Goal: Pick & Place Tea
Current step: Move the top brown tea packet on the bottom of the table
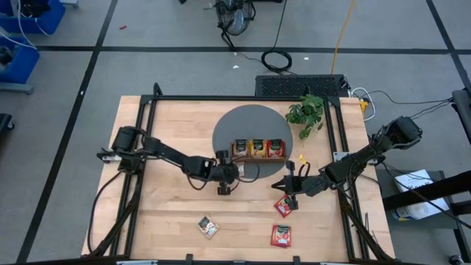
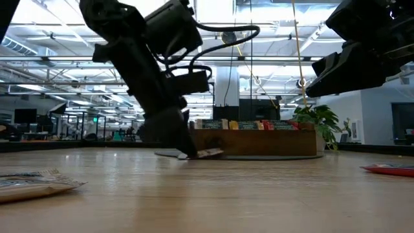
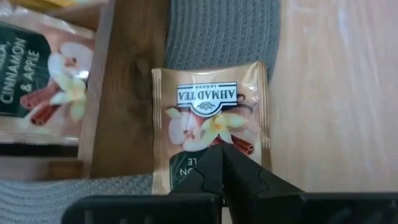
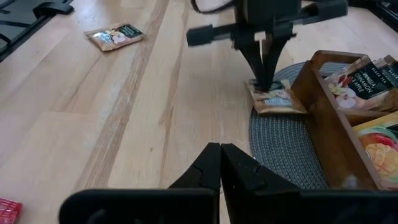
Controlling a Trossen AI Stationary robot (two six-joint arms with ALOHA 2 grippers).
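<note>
The left gripper [image 1: 224,185] is down at the front-left edge of the round grey mat [image 1: 235,121], its fingers [image 3: 214,168] pinched shut on a beige Ahmad Tea sachet [image 3: 211,134]. That sachet lies half on the mat and half on the wooden table [image 1: 162,213], just in front of the left end of the wooden three-compartment tray [image 1: 258,157]; in the right wrist view the same sachet [image 4: 277,99] sits under the left arm's fingertips. The tray holds sachets upright: beige ones in its left compartment, yellow in the middle, red on the right. The right gripper [image 1: 288,185] hovers with its fingers [image 4: 214,168] closed on nothing, above the table right of centre. Below it a red sachet [image 1: 283,206] lies flat. Another red sachet [image 1: 280,235] lies near the front edge, and a beige sachet [image 1: 208,226] lies further left along that edge.
</note>
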